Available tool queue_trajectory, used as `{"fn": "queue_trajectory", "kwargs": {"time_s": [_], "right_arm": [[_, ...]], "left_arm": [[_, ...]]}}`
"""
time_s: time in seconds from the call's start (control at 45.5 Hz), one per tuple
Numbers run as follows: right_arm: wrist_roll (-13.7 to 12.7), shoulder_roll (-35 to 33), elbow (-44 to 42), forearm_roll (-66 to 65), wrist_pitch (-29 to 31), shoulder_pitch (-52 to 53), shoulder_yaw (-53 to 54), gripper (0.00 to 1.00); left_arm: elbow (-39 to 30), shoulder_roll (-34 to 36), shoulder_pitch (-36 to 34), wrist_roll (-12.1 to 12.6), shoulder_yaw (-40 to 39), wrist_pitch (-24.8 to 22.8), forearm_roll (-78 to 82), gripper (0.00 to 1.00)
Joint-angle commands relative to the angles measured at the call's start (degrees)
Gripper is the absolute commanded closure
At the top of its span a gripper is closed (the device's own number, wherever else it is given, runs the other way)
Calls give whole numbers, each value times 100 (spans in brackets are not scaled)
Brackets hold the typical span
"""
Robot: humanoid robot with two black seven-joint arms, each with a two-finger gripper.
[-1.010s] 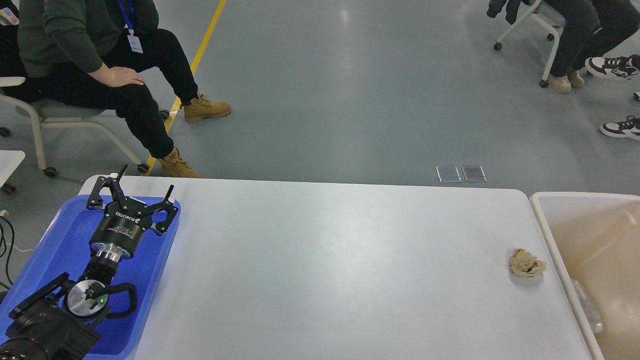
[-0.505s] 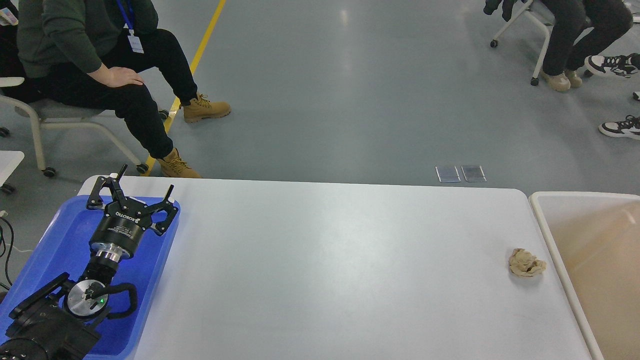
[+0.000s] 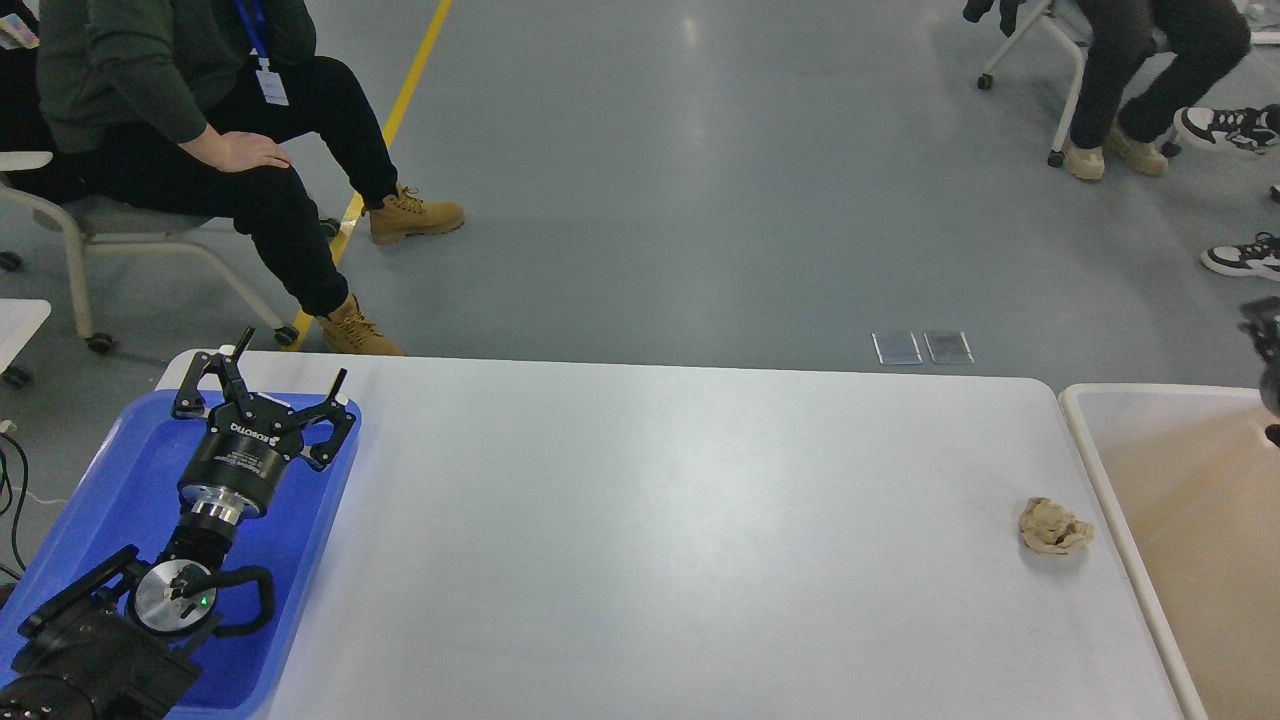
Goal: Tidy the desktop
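Observation:
The white desktop fills the middle of the head view. A crumpled beige paper wad lies on it near its right edge. My left gripper is open and empty, hovering over the far end of the blue tray at the left. A dark blurred part of my right arm shows at the right edge above the bin; its fingers cannot be told apart.
A beige white-rimmed bin stands against the desktop's right edge. A seated person is beyond the far left corner, and other people on chairs sit far right.
A dark blurred part of my right arm has come into view at the right edge above the bin. The left arm and the paper wad have not moved.

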Motion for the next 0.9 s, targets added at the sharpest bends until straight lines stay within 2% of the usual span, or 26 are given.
{"fn": "queue_trajectory", "kwargs": {"time_s": [0.0, 0.022, 0.264, 0.505, 0.659, 0.703, 0.769, 0.834, 0.878], "right_arm": [[-20, -393, 1706, -455, -61, 1000, -672, 1], [-20, -420, 1977, -481, -61, 1218, -882, 1], [15, -411, 2805, -306, 1, 2520, -2790, 1], [41, -288, 3456, -121, 9, 3355, -3819, 0], [68, 10, 4036, 467, -17, 4058, -4714, 1], [111, 194, 4151, 695, -26, 4295, -5109, 1], [313, 493, 4405, 1038, -8, 4647, -5673, 1], [515, 634, 4599, 1197, 9, 4850, -5919, 0], [560, 687, 4669, 1224, 9, 4894, -5981, 1]], "left_arm": [[0, 0, 0, -1, 0, 0, 2, 1], [0, 0, 0, -1, 0, -9, 2, 1], [0, -9, -9, 8, 0, -9, 2, 1], [0, -9, -9, 8, 0, -9, 2, 1], [0, -9, -9, 8, 0, -9, 2, 1], [0, -9, -9, 8, 0, -9, 2, 1], [0, -9, -9, 8, 0, -9, 2, 1], [0, -9, -9, 8, 0, 0, 2, 1], [0, -9, -9, 8, 0, 0, 2, 1]]}}
